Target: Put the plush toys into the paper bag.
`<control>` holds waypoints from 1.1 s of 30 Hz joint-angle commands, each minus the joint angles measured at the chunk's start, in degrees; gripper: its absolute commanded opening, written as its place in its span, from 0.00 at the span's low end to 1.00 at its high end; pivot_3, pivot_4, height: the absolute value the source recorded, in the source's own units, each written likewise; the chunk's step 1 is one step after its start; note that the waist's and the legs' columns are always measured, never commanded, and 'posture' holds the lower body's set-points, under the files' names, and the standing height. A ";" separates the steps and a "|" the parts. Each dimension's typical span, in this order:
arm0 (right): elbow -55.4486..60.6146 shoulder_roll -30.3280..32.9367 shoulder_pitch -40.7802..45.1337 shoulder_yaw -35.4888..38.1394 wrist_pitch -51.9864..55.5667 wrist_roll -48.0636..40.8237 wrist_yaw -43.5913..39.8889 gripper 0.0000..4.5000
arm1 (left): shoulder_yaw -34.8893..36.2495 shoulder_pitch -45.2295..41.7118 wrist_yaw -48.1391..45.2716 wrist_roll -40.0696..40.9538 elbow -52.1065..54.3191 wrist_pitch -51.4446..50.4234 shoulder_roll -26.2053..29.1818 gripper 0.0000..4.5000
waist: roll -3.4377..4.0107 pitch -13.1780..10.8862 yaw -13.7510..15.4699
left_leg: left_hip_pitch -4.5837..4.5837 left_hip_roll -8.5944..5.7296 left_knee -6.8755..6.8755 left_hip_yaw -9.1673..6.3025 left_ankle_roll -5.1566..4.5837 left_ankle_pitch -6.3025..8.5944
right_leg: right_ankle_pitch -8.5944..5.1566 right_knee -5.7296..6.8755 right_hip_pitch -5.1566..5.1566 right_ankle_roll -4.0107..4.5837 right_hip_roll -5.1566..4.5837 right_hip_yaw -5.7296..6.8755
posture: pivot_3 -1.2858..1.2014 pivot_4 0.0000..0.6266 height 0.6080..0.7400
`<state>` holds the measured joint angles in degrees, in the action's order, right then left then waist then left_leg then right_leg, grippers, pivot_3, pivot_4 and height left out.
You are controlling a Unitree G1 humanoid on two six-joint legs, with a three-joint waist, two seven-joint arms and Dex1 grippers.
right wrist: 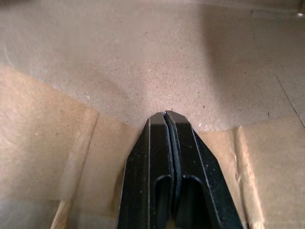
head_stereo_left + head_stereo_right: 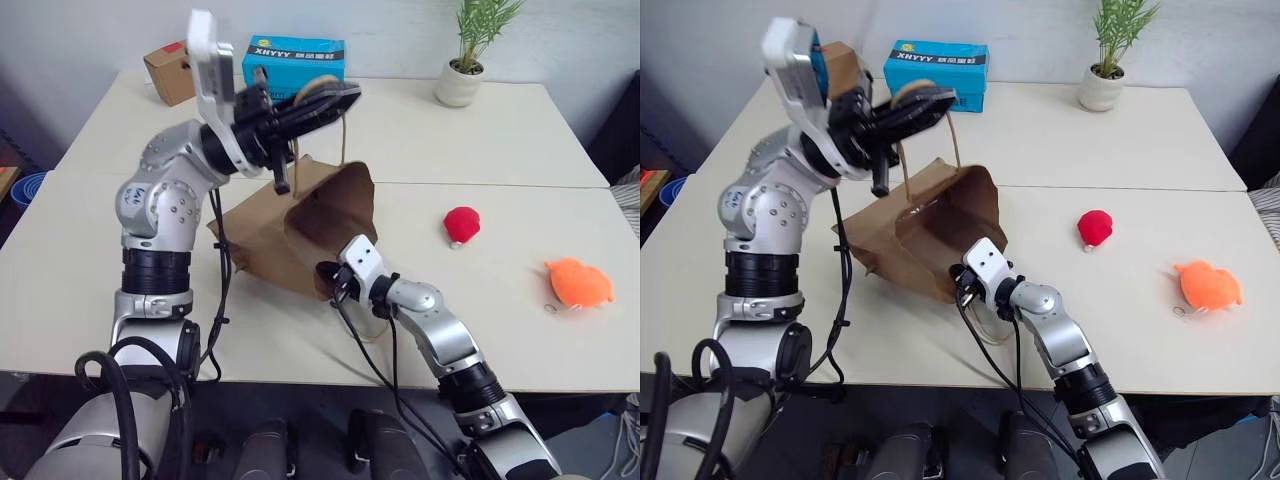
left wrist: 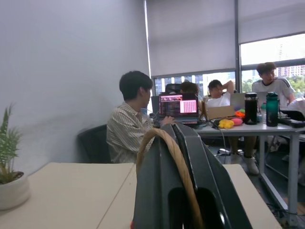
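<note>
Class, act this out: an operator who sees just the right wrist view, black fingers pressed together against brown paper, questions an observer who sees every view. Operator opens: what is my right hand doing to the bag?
Observer: Your right hand is shut on nothing, its fingers inside the paper bag, at its mouth.
Operator: And the left hand?
Observer: The left hand is raised above the bag, shut on a cord handle that loops over its fingers.
Operator: Are the toys inside yet?
Observer: No. The red plush toy and the orange plush toy both lie on the table, to the right of the bag.
</note>
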<state>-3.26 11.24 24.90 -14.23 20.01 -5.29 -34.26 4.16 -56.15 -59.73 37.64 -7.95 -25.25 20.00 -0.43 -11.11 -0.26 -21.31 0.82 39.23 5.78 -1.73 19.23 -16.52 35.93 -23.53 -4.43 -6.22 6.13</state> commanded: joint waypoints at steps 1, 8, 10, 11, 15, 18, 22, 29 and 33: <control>10.47 2.18 -4.20 4.57 0.83 -7.42 -4.43 0.09 | -2.77 3.82 -0.46 -3.07 2.22 3.79 -1.36 0.00 | 0.01 -0.01 0.21 | -0.01 0.00 -0.02 -0.01 0.00 0.00 | 0.00 -0.01 -0.01 0.00 0.00 0.01 | 0.52 0.24 1.00; 35.38 10.68 -21.69 20.75 1.01 -27.26 -11.79 0.59 | -3.66 4.97 -0.70 -5.11 1.37 7.11 -2.27 0.00 | -0.02 -0.02 0.60 | -0.15 -0.02 -0.02 -0.13 0.00 0.01 | 0.01 -0.10 -0.06 -0.03 -0.02 0.07 | 0.52 0.24 1.00; 38.51 12.52 -29.62 28.73 -1.76 -28.11 -11.71 0.77 | -3.55 4.65 -0.62 -5.18 1.02 7.49 -2.40 0.00 | -0.02 -0.02 1.07 | -0.15 -0.01 -0.05 -0.15 0.01 0.02 | 0.01 -0.14 -0.04 -0.03 -0.01 0.10 | 0.52 0.24 1.00; 39.25 13.35 -33.59 32.40 -3.05 -28.10 -11.85 0.85 | -3.53 4.59 -0.64 -5.15 1.02 7.52 -2.39 0.00 | -0.02 -0.02 1.27 | -0.14 -0.03 -0.06 -0.13 -0.01 0.03 | 0.01 -0.14 -0.03 -0.03 0.02 0.10 | 0.52 0.24 1.00; 35.55 12.38 -50.29 49.68 -12.64 -25.49 -11.98 1.00 | -3.61 4.69 -0.65 -5.14 1.64 7.47 -2.36 0.00 | -0.02 -0.02 1.87 | -0.07 -0.09 -0.05 -0.06 -0.09 0.05 | 0.04 -0.18 0.05 -0.09 0.04 0.05 | 0.52 0.24 1.00; 29.09 10.15 -59.92 58.26 -20.04 -22.66 -12.24 1.00 | -3.56 5.14 -0.43 -4.82 2.38 6.76 -2.25 0.00 | -0.02 -0.03 1.90 | 0.01 -0.10 -0.09 -0.05 -0.12 0.07 | 0.04 -0.27 0.13 -0.12 0.06 0.02 | 0.52 0.24 1.00; 23.90 8.93 -64.76 61.33 -21.47 -19.98 -8.23 1.00 | -3.95 6.45 -0.37 -5.47 2.83 6.62 -1.58 0.00 | 0.00 -0.02 0.98 | 0.19 -0.03 -0.14 0.14 -0.11 0.09 | 0.04 -0.35 0.13 -0.12 -0.05 -0.21 | 0.52 0.24 1.00; 20.60 21.63 -50.88 56.66 -5.42 -17.93 0.46 1.00 | -4.33 6.39 0.58 -5.76 3.55 6.15 -1.54 0.00 | 0.01 -0.02 -0.25 | 0.35 0.02 -0.14 0.24 -0.04 0.08 | 0.03 -0.17 0.10 -0.10 -0.22 -0.35 | 0.52 0.24 1.00; 14.59 29.20 -40.95 51.66 1.37 -15.33 2.14 1.00 | -4.57 6.38 0.89 -5.91 4.19 5.86 -1.49 0.00 | 0.08 0.01 0.94 | 0.26 0.01 -0.13 0.10 0.03 0.02 | -0.07 -0.09 0.01 0.07 -0.23 -0.23 | 0.52 0.24 1.00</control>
<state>13.92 38.66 -17.54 38.45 19.19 -21.97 -33.11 -0.92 -49.01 -59.25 31.64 -6.26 -19.47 18.25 -0.35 -11.10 0.68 -21.13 0.83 39.10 5.75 -1.66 19.23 -16.63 35.83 -23.53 -4.33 -6.42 6.01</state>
